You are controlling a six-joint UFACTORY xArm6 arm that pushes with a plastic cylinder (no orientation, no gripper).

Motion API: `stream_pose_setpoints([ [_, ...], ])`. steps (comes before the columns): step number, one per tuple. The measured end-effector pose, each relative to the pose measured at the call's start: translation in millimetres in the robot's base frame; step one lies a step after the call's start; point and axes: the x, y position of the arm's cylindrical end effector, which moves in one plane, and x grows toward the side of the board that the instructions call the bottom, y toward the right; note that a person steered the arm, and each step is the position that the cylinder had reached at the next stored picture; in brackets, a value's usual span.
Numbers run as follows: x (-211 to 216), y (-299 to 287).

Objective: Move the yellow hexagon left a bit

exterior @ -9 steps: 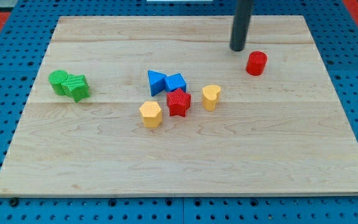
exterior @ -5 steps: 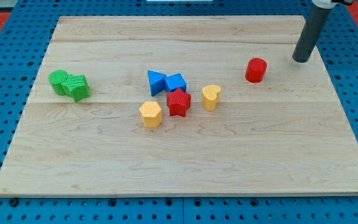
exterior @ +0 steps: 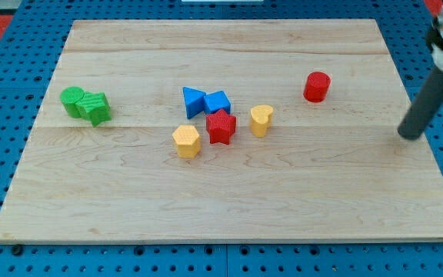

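1. Far at the view's right, my tip (exterior: 411,135) stood on the desk (exterior: 229,208), well apart from every block.
2. No pincer showed, so its state couldn't be told.
3. The yellow hexagon (exterior: 186,141) sat near centre, just beside the red star (exterior: 221,127).

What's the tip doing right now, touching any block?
My tip: touching nothing, near the board's right edge, far right of the yellow hexagon and below-right of the red cylinder.

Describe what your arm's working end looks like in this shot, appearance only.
All that shows is a straight, round, dark grey to black rod, plain and unmarked, ending at my tip near the board's right edge, well right of the red cylinder. At the view's top right, a blurred paler collar sits above the rod. No cables or labels are visible.
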Motion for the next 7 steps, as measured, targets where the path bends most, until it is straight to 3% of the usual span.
stream_pose_setpoints([
  [1,37,-35],
  [2,46,-97],
  [5,-27,-314],
  [7,-46,-371],
])
